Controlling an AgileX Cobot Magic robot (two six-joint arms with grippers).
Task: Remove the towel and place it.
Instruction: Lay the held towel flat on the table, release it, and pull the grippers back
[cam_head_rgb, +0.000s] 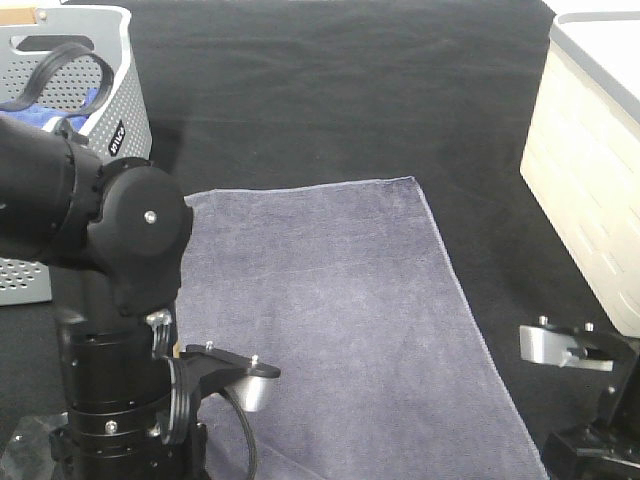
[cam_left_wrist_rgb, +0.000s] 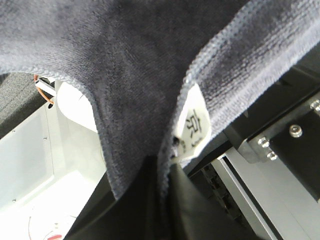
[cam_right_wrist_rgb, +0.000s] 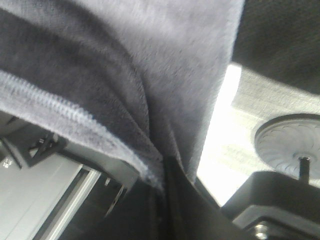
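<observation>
Fingers (cam_left_wrist_rgb: 137, 205) on my left gripper (cam_left_wrist_rgb: 163, 172) are pressed together on a fold of the towel (cam_left_wrist_rgb: 125, 75). Its pale hem runs right down into the pinch, and a white sewn-in label (cam_left_wrist_rgb: 196, 131) hangs just beside it. On the right gripper (cam_right_wrist_rgb: 162, 172) I read the same: fingers (cam_right_wrist_rgb: 187, 210) shut tight on the hemmed edge of the towel (cam_right_wrist_rgb: 130, 70), with cloth bunching up out of the bite.

So I judge the grasp made on both sides. From the high camera the towel (cam_head_rgb: 340, 320) lies spread flat on the black tabletop (cam_head_rgb: 330, 90). Its far edge is straight, between the grey perforated basket (cam_head_rgb: 115, 90) at far left and the cream bin (cam_head_rgb: 590, 170) at right. Its near end runs out of view by my arms. Letting go of it and drawing my arms back are left to do. The task names no place, so I cannot say which container, if either, is the target.

The views split the work. Only the wrist cameras show the pinches. The high camera sees just the bulky joints of the left arm (cam_head_rgb: 110, 260) and a piece of the right arm (cam_head_rgb: 585, 380), with both grippers outside its frame. Only the high camera shows the spread of cloth, the two containers, and a bright blue cloth (cam_head_rgb: 88, 100) inside the basket, which is not my concern. The label shows in the left wrist view alone.
</observation>
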